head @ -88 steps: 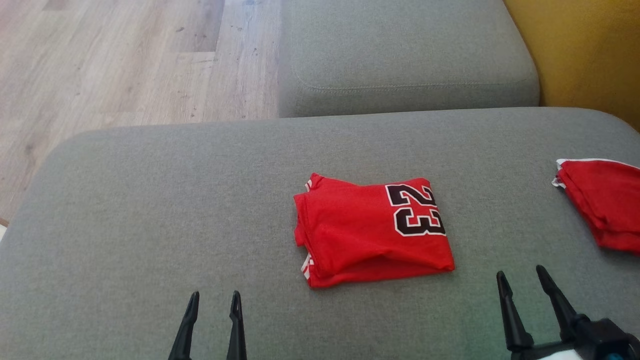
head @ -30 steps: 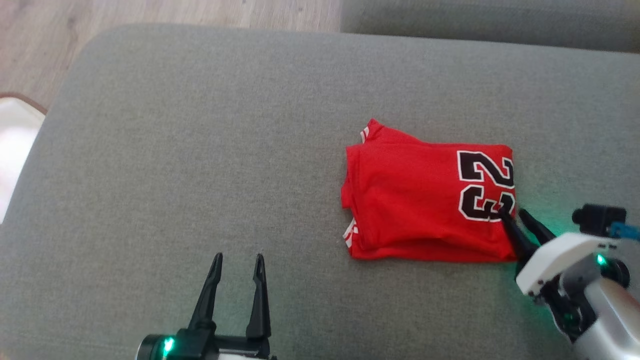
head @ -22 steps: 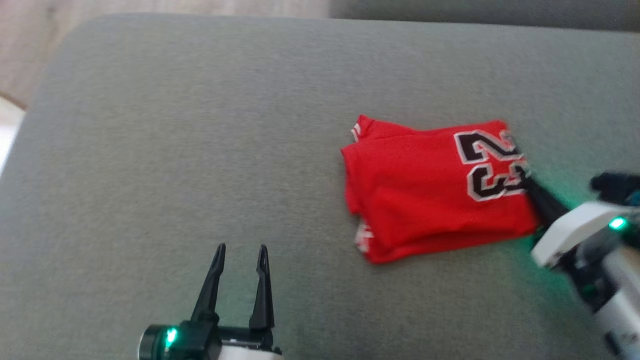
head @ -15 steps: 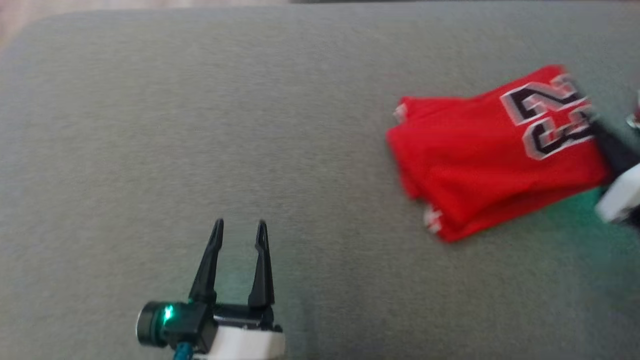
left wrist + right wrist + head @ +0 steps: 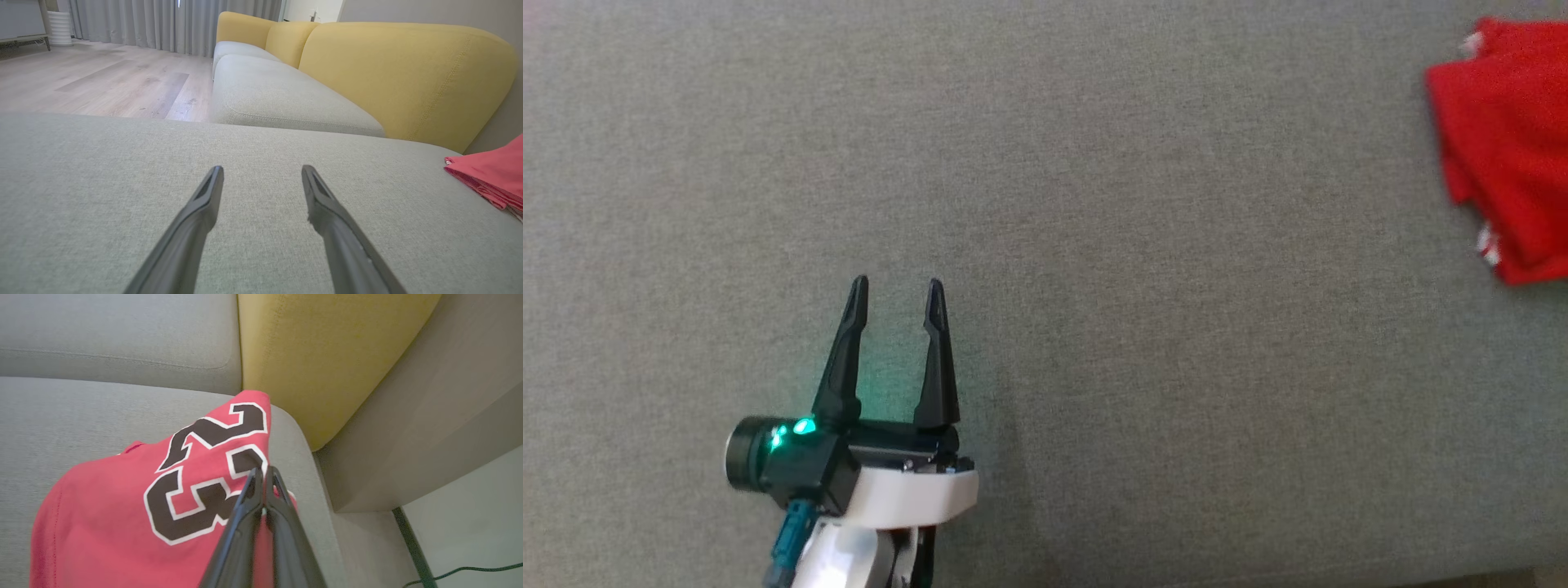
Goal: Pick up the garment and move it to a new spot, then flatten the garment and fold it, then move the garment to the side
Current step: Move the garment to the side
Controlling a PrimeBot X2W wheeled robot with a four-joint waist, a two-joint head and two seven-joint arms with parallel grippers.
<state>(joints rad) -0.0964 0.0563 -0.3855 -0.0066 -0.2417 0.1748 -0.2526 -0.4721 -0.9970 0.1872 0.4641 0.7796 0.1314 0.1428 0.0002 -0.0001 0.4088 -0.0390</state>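
The garment (image 5: 135, 498) is a folded red jersey with a black "23". My right gripper (image 5: 264, 470) is shut on its edge beside the number, near the grey cushion's right end. In the head view the garment (image 5: 1507, 147) lies at the far right edge, partly cut off. From the left wrist, a corner of the garment (image 5: 490, 175) lies low at the right. My left gripper (image 5: 896, 286) stands open over bare grey cushion, well left of the garment, nothing between its fingers (image 5: 206, 196).
The grey sofa cushion (image 5: 1094, 245) spreads under both arms. A second grey cushion (image 5: 282, 98) and yellow backrests (image 5: 404, 73) lie beyond. Past the cushion's right end (image 5: 314, 506) are a pale wall and floor with a black cable (image 5: 461, 571).
My right gripper closed on the garment's edge by the number and dragged it right across the cushion. The head camera has moved too. The left gripper stayed open.
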